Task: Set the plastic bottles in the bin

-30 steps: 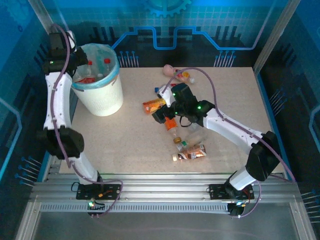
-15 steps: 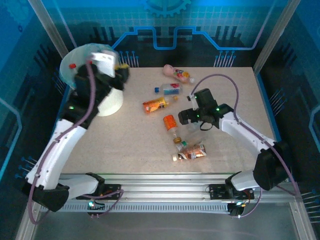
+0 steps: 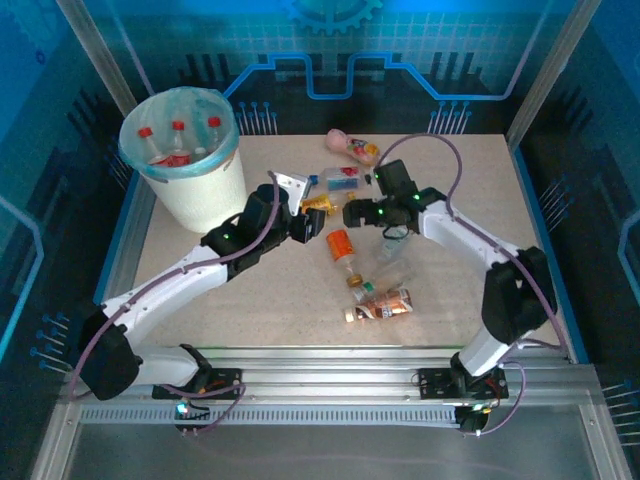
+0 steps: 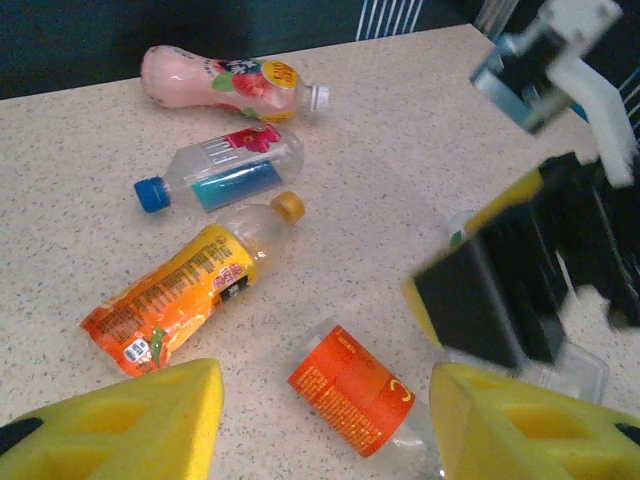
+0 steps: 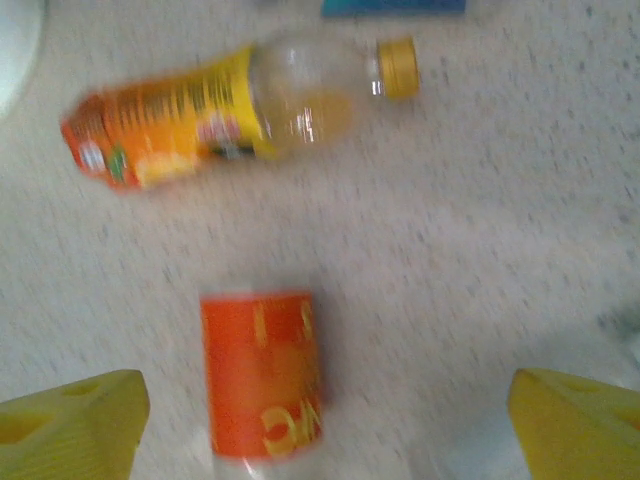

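The bin [image 3: 200,195], a white bucket with a light-blue liner, stands at the far left with red-capped bottles [image 3: 178,128] inside. Several plastic bottles lie mid-table. My left gripper [image 3: 305,222] is open, its yellow fingers [image 4: 140,420] well above an orange-label bottle [image 4: 350,390] without touching it. The right gripper [image 3: 352,215] is open just above the same bottle [image 5: 262,375], with its yellow fingers [image 5: 70,415] wide apart. A yellow-orange juice bottle [image 4: 180,290], a blue-label bottle [image 4: 225,168] and a pink bottle [image 4: 225,80] lie beyond.
A clear bottle [image 3: 390,262] and a brown-label bottle [image 3: 380,305] lie nearer the front. The two grippers are close together over the pile; the right one's black body [image 4: 500,290] looms in the left wrist view. Blue enclosure walls ring the table [image 3: 250,300].
The left arm swung from the bin down towards the bottle pile and its jaws opened. The right gripper moved right, then back left and farther from the front.
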Robot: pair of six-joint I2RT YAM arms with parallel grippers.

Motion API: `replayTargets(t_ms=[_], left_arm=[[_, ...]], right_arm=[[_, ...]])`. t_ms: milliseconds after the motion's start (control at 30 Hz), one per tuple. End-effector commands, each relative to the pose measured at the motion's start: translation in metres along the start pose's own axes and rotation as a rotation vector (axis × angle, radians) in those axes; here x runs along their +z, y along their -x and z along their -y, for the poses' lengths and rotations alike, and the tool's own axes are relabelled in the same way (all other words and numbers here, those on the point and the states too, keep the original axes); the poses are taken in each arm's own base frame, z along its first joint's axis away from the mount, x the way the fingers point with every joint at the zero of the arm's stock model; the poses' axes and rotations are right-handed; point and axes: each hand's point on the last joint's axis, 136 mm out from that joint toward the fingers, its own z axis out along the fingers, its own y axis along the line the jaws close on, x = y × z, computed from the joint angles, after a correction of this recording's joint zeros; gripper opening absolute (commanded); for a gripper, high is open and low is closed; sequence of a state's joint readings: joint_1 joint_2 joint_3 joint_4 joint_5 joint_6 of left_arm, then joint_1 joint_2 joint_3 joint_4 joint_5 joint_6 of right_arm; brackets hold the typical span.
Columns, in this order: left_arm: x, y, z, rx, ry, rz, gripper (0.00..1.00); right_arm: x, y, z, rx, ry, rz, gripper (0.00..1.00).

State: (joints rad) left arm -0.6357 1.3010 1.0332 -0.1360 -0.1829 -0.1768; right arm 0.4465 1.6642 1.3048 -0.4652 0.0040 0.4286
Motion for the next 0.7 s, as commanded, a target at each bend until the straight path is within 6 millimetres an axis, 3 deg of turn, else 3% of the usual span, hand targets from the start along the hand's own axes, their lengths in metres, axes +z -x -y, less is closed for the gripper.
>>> replayTargets(t_ms=[0, 67, 133, 233, 467, 667], left_arm=[[-0.016, 0.02, -0.008, -0.033, 0.036, 0.104, 0.58], [-0.016, 0.018, -0.012, 0.025, 0.058, 0.105, 0.66], [-0.01, 0.018, -0.016, 0.124, 0.082, 0.101, 0.85], [0.012, 0.014, -0.027, 0.283, 0.154, -0.029, 0.87], [0.084, 0.008, -0.058, 0.367, 0.205, -0.315, 0.87], [0.14, -0.009, -0.052, 0.346, 0.107, -0.481, 0.84]], right_arm=[[0.014, 0.037, -0.01, 0.157, 0.085, 0.07, 0.83], [0.027, 0.047, -0.011, 0.212, 0.101, 0.08, 0.79], [0.035, 0.05, -0.014, 0.244, 0.117, 0.073, 0.79], [0.03, 0.051, -0.014, 0.28, 0.13, 0.101, 0.79], [-0.021, 0.037, 0.022, 0.216, 0.001, 0.111, 0.82], [-0.077, 0.015, 0.063, 0.227, -0.064, 0.139, 0.82]])
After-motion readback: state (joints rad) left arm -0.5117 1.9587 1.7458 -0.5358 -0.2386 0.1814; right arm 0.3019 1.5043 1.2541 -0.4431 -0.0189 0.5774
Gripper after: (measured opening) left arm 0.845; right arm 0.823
